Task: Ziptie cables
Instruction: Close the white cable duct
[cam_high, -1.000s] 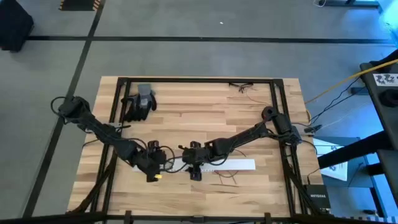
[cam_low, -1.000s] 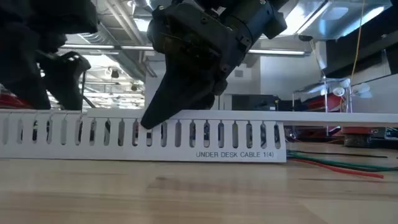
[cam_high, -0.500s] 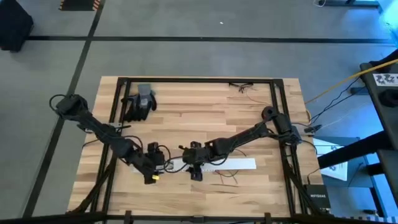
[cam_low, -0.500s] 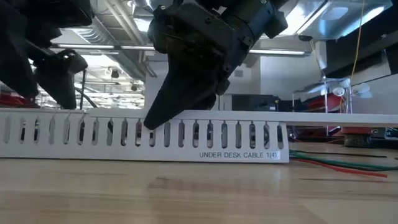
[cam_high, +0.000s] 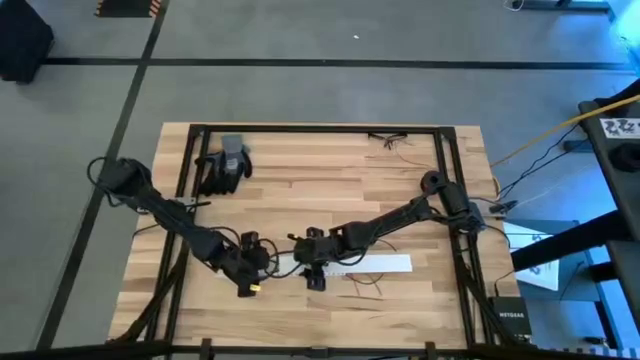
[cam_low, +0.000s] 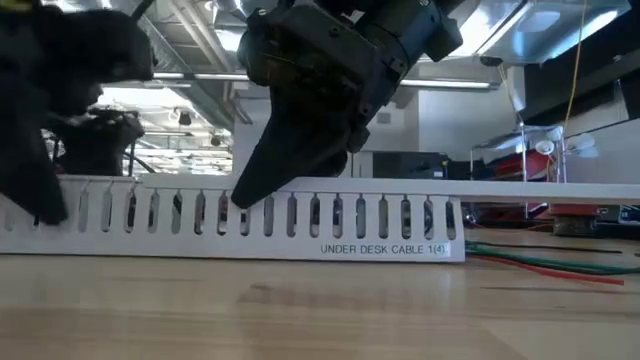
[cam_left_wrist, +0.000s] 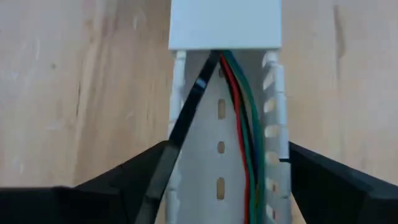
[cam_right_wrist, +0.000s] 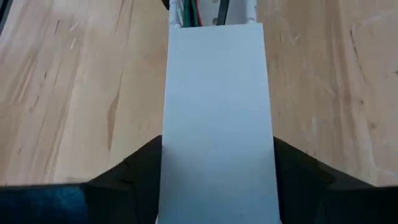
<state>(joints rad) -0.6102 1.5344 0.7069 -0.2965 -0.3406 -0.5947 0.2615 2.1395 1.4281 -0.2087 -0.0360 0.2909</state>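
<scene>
A white slotted channel (cam_high: 350, 264) lies flat on the table near its front edge, lengthwise left to right, with a white cover (cam_right_wrist: 214, 112) on most of it. The cables (cam_left_wrist: 241, 124), red, green and dark wires, run inside along it and trail out of its right end (cam_low: 540, 262). The ziptie (cam_left_wrist: 189, 115), a flat black strip, slants over one wall of the uncovered left end. My left gripper (cam_left_wrist: 227, 186) stands open astride that end. My right gripper (cam_right_wrist: 217, 180) is shut on the covered part just right of it. My left gripper has one finger (cam_left_wrist: 140, 180) outside each wall of the channel's uncovered end; I cannot tell whether they touch it. My right gripper pinches the covered channel by its two long edges (cam_right_wrist: 166, 155) between its two fingers. The fingers slant down from above and lie across the channel, which rests flat on the table.
A pair of dark and grey gloves (cam_high: 225, 165) lies at the far left. Loose thin wires (cam_high: 392, 140) lie at the far edge. Black frame rails (cam_high: 447, 170) run along the table's sides and back. Bare wood lies between the channel and the far edge.
My left gripper has come down and toward the channel's left end, and now one finger shows in front of the channel in the low view. The channel has slid slightly toward the table's right edge. My right gripper has kept its hold.
</scene>
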